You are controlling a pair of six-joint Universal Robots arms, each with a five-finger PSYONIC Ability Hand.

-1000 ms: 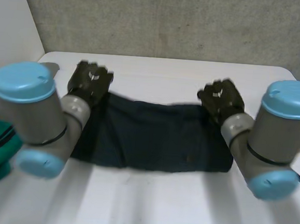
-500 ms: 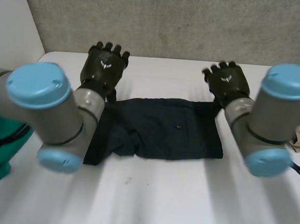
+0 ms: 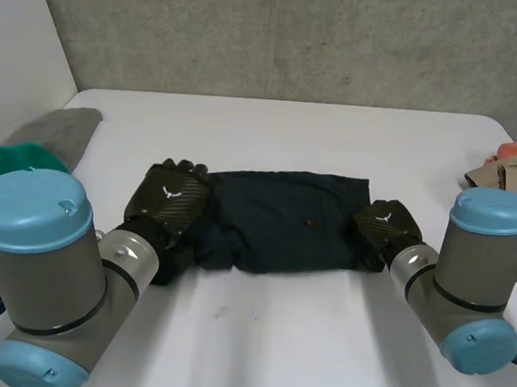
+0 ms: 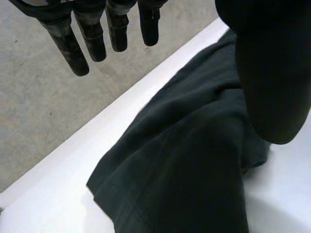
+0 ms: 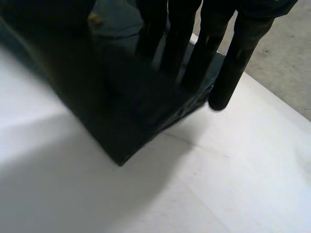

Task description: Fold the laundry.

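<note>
Starting nearest you, your left hand (image 3: 168, 200) is hovering at the dark cloth's (image 3: 279, 218) left end and your right hand (image 3: 383, 228) at its right end, both straight-fingered, gripping nothing. The cloth is sitting folded on the table (image 3: 255, 355); you are probably settling a fold, and next needing a fresh edge grip. Your left wrist view is showing loose ridges that the head view is hiding; the right, a sharp corner (image 5: 119, 158). Farther out, a grey cloth (image 3: 66, 129) is waiting.
</note>
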